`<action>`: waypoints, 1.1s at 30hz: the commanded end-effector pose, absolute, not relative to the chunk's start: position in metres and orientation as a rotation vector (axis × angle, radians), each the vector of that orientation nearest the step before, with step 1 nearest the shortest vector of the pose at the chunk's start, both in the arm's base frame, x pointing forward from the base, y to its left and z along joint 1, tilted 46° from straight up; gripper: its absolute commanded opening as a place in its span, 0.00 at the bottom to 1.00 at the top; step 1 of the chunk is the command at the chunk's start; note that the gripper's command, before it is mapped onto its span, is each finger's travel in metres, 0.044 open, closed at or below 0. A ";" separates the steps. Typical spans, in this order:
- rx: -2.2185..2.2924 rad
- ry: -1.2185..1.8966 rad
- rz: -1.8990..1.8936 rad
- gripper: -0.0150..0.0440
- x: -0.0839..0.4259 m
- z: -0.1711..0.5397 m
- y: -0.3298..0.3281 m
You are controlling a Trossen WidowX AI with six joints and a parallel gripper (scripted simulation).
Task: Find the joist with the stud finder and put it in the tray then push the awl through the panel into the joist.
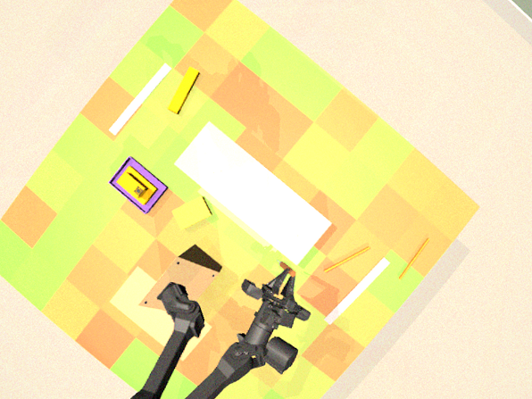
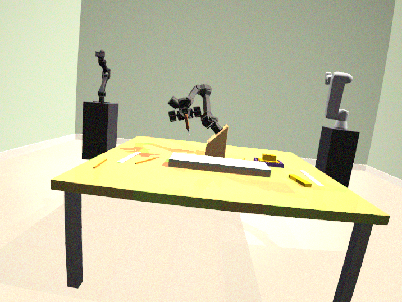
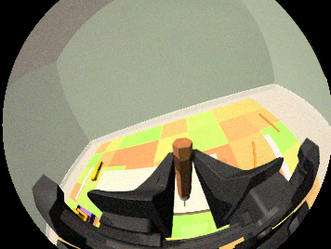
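My gripper [image 1: 288, 272] [image 2: 186, 115] [image 3: 182, 154] is shut on the awl [image 1: 287, 267] [image 2: 187, 122] [image 3: 183, 169], which has an orange-brown handle and a thin metal tip. The awl hangs tip down, slightly tilted, well above the table, near the right end of the panel in the top view. The long white floor panel [image 1: 252, 192] [image 2: 220, 164] [image 3: 125, 180] lies on the table; the joist under it is hidden. The yellow stud finder [image 1: 128, 181] [image 2: 269, 158] [image 3: 81, 214] rests in the purple tray [image 1: 152, 202] [image 2: 279, 165] [image 3: 86, 212].
A yellow bar [image 1: 183, 91] [image 2: 299, 180] [image 3: 97, 171] and a white strip [image 1: 139, 99] [image 2: 311, 178] lie at one side. Another white strip [image 1: 357, 291] [image 2: 129, 156] and two thin orange sticks lie at the other. A yellow block [image 1: 192, 212] lies between tray and panel. A tilted wooden board [image 1: 190, 284] [image 2: 217, 142] stands by the arm's base.
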State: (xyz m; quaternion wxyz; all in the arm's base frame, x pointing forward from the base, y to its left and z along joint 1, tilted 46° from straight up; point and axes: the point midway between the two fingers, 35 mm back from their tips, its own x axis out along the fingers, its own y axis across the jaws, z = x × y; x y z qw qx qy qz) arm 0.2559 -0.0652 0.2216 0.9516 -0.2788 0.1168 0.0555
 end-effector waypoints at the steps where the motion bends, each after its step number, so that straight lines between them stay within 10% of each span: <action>1: -0.580 0.255 0.168 0.25 0.265 0.221 -0.060; 33: -0.557 0.500 0.550 0.25 0.330 0.158 -0.017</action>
